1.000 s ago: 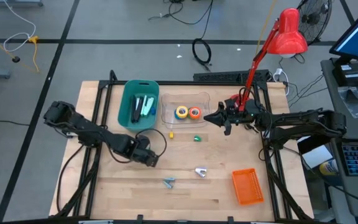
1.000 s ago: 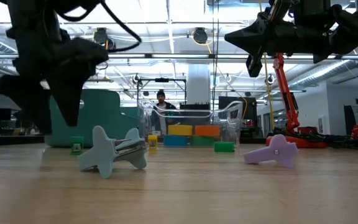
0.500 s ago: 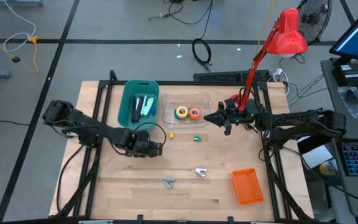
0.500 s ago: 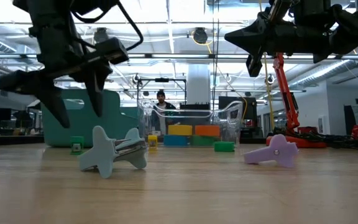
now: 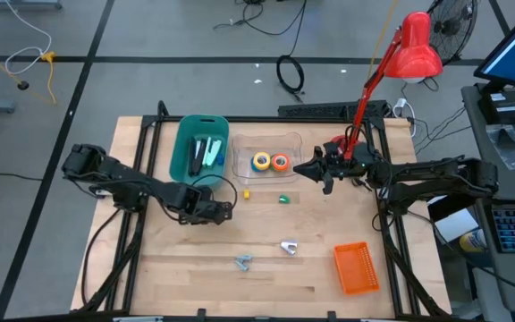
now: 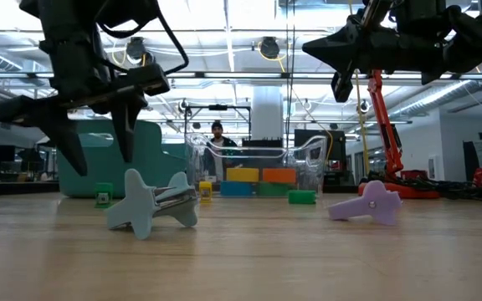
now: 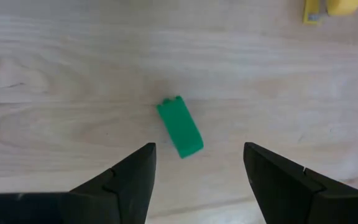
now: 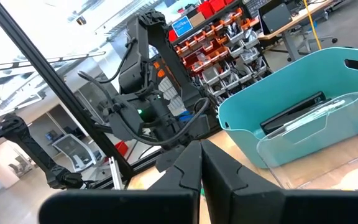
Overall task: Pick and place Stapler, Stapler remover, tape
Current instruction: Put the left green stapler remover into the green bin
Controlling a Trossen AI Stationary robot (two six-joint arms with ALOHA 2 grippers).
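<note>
Two arms: left gripper [image 7: 197,168] hovers jaws-wide over a small green piece [image 7: 179,126] on the counter [image 7: 73,74], lining up a grab; right gripper [image 5: 318,173] waits, jaws closed, empty.

Blue, yellow and orange tape rolls [image 5: 269,162] lie together; two staple removers [image 5: 243,261] lie apart.
</note>
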